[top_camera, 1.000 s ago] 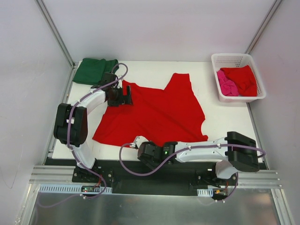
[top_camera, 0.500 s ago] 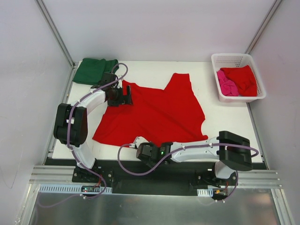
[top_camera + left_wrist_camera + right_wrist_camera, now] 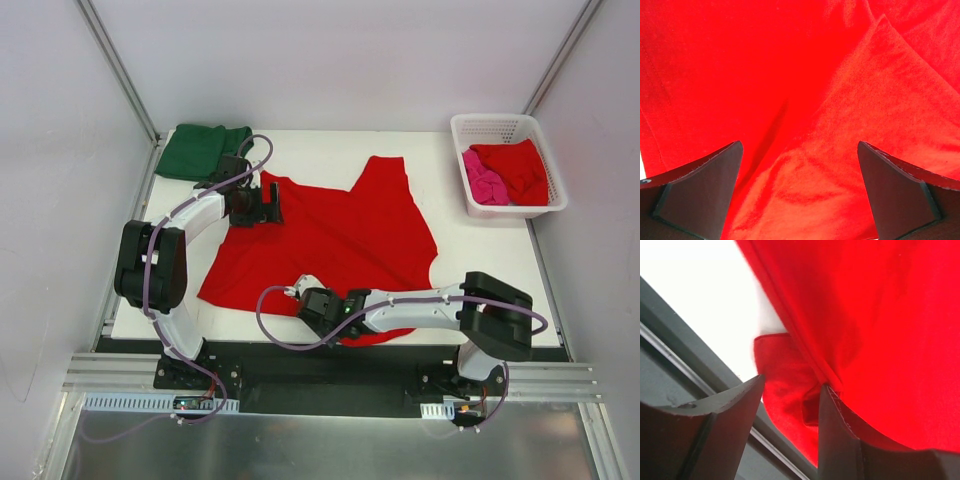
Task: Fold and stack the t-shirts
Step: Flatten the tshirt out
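Right hand (image 3: 792, 384): low at the near edge of the surface (image 3: 330, 150), half-spread, one finger on either side of a bunched bit of hem on the red t-shirt (image 3: 340, 235). Nothing is pinched, as far as I can tell.

Left hand (image 3: 800, 146): spread wide over the far left hem corner of the same shirt, holding nothing.

Shirt lies open but rumpled mid-surface, its near side lapping over the edge. Green t-shirt (image 3: 200, 150) sits folded in the far left corner. Basket (image 3: 505, 122) at far right holds another red t-shirt (image 3: 520, 168) and a pink one (image 3: 482, 186).

Step, as judged: taking hold of the red shirt to flatten it for the first fold.

Next move calls for the right hand to press together on cloth alone, the left to drop onto its corner, then both to draw the shirt taut.
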Tool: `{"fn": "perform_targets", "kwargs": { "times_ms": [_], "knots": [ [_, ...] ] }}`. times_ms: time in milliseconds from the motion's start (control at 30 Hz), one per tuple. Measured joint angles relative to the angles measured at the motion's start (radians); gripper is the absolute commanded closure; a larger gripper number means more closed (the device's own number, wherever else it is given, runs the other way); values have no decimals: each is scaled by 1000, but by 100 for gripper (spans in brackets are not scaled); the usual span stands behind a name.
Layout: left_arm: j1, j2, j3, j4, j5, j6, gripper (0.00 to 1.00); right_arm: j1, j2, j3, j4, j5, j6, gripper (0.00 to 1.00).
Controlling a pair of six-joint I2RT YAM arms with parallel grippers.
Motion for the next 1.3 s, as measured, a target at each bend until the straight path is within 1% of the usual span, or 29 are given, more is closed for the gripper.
{"fn": "perform_targets", "kwargs": {
  "times_ms": [67,100,167,300,367,400,467,500,600,867,1000,1133,1300],
  "knots": [
    [0,0,0,0,0,0,1,-7,0,-5,8,-1,0,55],
    [0,0,0,0,-1,0,1,-10,0,-8,11,-4,1,62],
    [0,0,0,0,-2,0,1,-11,0,-10,14,-5,2,64],
    [0,0,0,0,-8,0,1,-12,-2,-16,24,-9,9,65],
    [0,0,0,0,-10,0,1,-13,-5,-21,29,-11,13,70],
    [0,0,0,0,-10,0,1,-13,-6,-23,31,-13,16,76],
    [0,0,0,0,-10,0,1,-13,-10,-29,37,-19,22,83],
    [0,0,0,0,-10,0,1,-13,-13,-33,40,-21,24,89],
    [0,0,0,0,-11,0,1,-13,-26,-49,44,-29,31,99],
    [0,0,0,0,-11,0,1,-11,-98,-83,-17,-39,47,99],
    [0,0,0,0,-17,0,1,0,-217,-88,-89,-57,56,99],
    [0,0,0,0,-18,0,1,13,-371,-80,-184,-87,65,99],
    [0,0,1,0,-18,0,1,37,-486,-54,-300,-141,69,99]
  ]
}}
